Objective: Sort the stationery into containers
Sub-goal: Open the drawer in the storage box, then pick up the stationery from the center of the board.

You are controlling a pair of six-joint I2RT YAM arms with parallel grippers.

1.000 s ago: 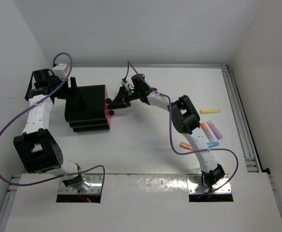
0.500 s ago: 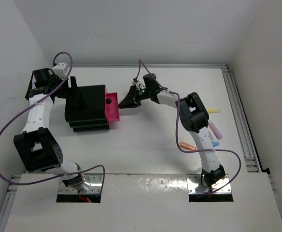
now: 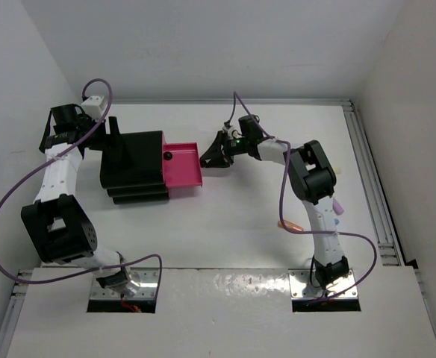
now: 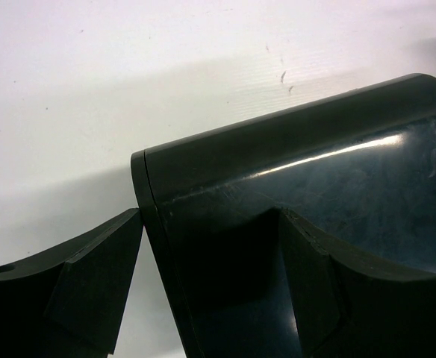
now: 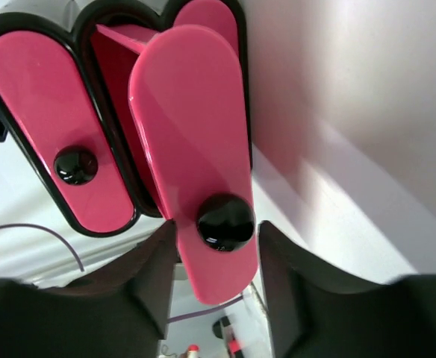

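Note:
The black stepped box (image 3: 132,165) stands at the left of the table. Its middle pink drawer (image 3: 182,165) is pulled out to the right and looks empty. My right gripper (image 3: 207,158) is at the drawer front; in the right wrist view (image 5: 218,224) its jaws stand either side of the black knob (image 5: 225,221) with small gaps. My left gripper (image 3: 116,134) straddles the box's back edge (image 4: 147,194), jaws wide apart. An orange highlighter (image 3: 287,224), a pink one (image 3: 338,206) and the tip of a yellow one (image 3: 338,170) lie at the right, partly hidden by my right arm.
A second pink drawer front with its knob (image 5: 76,165) is closed beside the open one, and a third (image 5: 210,19) shows behind it. A metal rail (image 3: 371,186) runs along the table's right edge. White walls close in the far and side edges.
My right gripper has moved to the right and the middle drawer has slid out of the box with it. My right arm now covers more of the highlighters. The left arm has not moved.

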